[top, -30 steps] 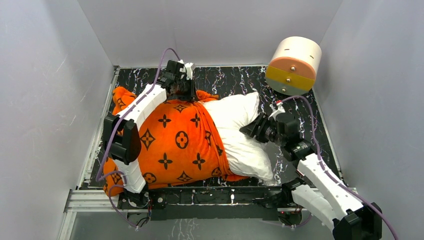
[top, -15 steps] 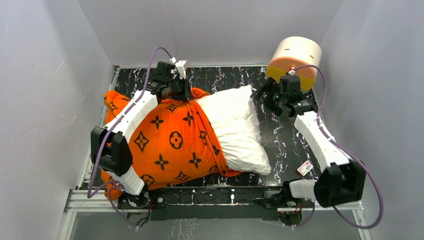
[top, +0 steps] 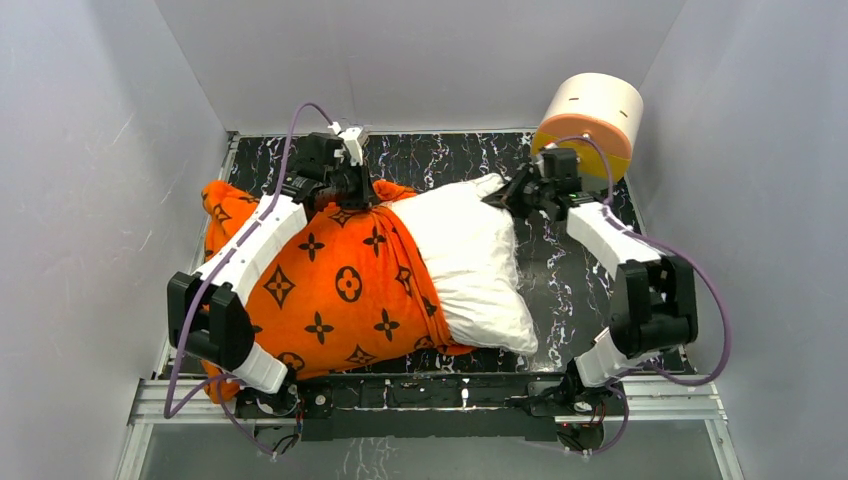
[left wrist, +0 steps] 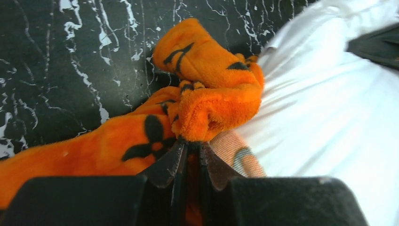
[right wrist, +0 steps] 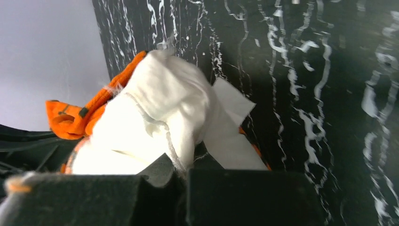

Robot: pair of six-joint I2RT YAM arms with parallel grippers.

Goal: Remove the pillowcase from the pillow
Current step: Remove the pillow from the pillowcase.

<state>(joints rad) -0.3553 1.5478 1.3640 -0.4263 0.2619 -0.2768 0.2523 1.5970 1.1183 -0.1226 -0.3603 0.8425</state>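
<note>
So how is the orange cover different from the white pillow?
The pillowcase is bright orange with black flower and star shapes; the pillow is plain white. The pillowcase is bunched over the pillow's left part, while the pillow's right part sticks out bare. The left end effector pinches the pillowcase; the right end effector pinches a corner of the pillow. Both look soft and wrinkly and lie on the black table.

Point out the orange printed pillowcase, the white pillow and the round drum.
Bright orange fabric pillowcase with black motifs [top: 340, 262]: top view, its middle.
Plump white rectangular pillow [top: 470, 262]: top view, exposed middle.
Round white-and-orange drum [top: 598, 102]: top view, white side.
</note>
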